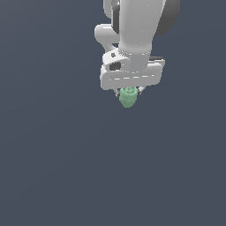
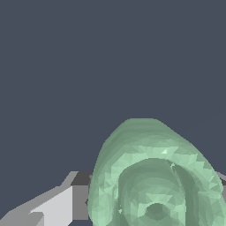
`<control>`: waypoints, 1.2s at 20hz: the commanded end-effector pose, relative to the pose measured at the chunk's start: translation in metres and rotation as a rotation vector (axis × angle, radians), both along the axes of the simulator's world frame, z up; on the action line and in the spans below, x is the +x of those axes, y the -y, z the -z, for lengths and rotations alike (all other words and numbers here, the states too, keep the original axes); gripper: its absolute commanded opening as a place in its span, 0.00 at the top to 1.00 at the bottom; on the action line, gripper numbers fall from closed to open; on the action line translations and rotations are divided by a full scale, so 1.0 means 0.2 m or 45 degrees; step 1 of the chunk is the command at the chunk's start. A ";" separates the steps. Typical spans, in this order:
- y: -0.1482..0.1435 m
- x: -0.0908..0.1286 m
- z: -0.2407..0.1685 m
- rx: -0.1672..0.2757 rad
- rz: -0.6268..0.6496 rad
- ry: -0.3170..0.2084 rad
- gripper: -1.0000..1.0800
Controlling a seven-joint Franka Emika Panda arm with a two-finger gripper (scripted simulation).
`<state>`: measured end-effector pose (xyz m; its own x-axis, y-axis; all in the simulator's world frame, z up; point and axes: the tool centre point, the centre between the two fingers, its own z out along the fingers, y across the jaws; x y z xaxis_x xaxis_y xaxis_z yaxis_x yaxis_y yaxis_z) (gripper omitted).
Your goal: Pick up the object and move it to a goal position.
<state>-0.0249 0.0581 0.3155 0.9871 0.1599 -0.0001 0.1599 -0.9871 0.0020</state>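
Though gripped (image 1: 128, 91), object (image 1: 128, 98) unobstructed below.

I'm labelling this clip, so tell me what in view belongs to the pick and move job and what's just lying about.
Part of the job:
- green lump, held under the hand
- hand, closed on the lump

Lying about:
- nothing else in view, only the plain dark floor

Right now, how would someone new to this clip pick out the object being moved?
Find the white arm coming down from the top of the exterior view, ending in a wide white gripper. Just beneath its body, between the fingers, sits the object, a small pale green bumpy lump. It is the only coloured thing against the plain dark grey background, and narrower than the gripper; the wrist view shows a ringed round end.
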 end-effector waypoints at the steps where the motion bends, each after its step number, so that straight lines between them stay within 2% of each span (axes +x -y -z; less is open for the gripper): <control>1: -0.04 -0.06 -0.14 0.000 0.000 0.000 1.00; 13: -0.24 -0.28 -0.73 0.000 0.000 0.000 1.00; 24: -0.32 -0.35 -0.98 0.002 0.000 0.000 1.00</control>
<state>-0.0933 0.1199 0.5069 0.9871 0.1599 0.0010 0.1599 -0.9871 0.0005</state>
